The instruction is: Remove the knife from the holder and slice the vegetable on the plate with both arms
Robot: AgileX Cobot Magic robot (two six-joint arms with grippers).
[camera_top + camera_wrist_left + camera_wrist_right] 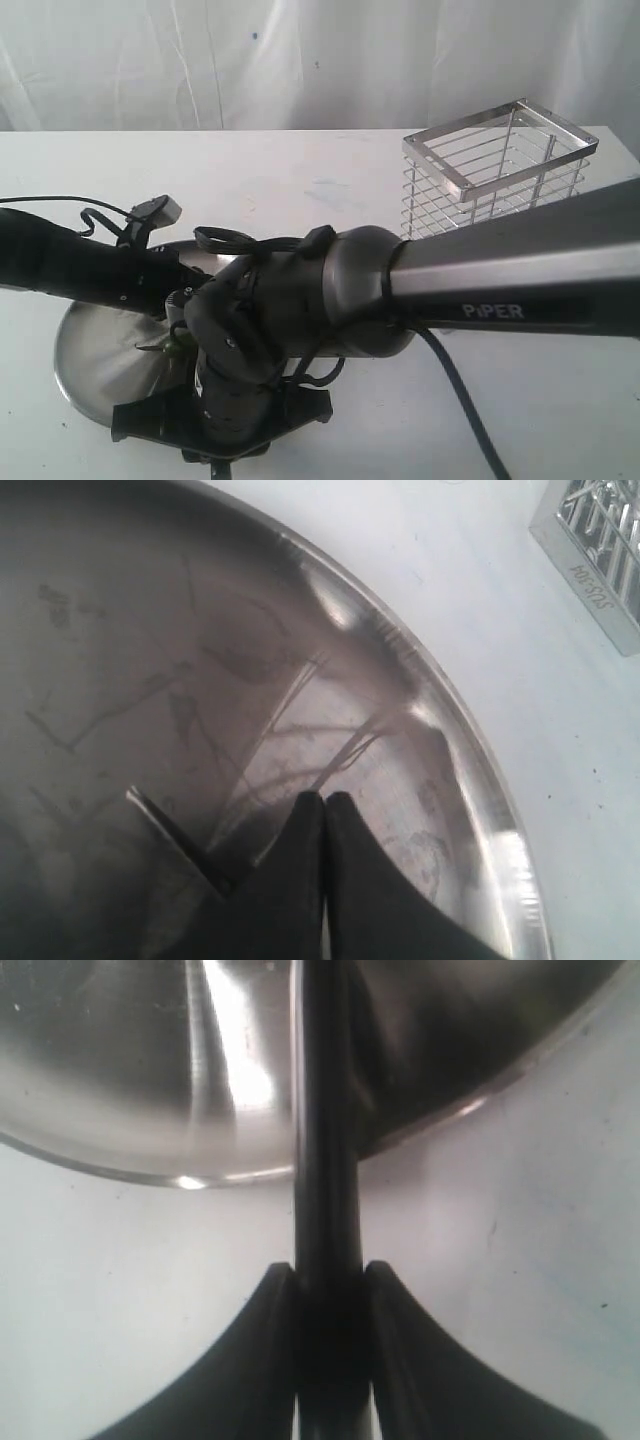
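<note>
right hand (329, 1272): mine, clamped on the black handle of the knife (322, 1160), one finger on each side and touching it. the knife runs straight out of the grip, across the rim and over the plate (120, 1080).

left hand (325, 802): mine, closed, tips pressed together with nothing seen between them. it is over the plate, just inside the rim; whether it touches the metal i cannot tell.

dark pointed sliver (175, 840): just beside the left hand, over the plate. what it is i cannot tell.

vegetable (166, 346): a small green piece with a thin stem, on the plate in the lower left of the exterior view. my arms hide most of it.

plate: steel, round, lower left of the exterior view, largely covered by my arms.

right arm (500, 280): comes in from the right edge and reaches the lower centre.

left arm (70, 260): comes in from the left edge.

bench (560, 420): white, carries the plate and the holder.

holder (437, 167): chrome wire basket, upright, upper right of the exterior view, well apart from the plate.

white cloth (300, 60): behind the bench, across the top.
</note>
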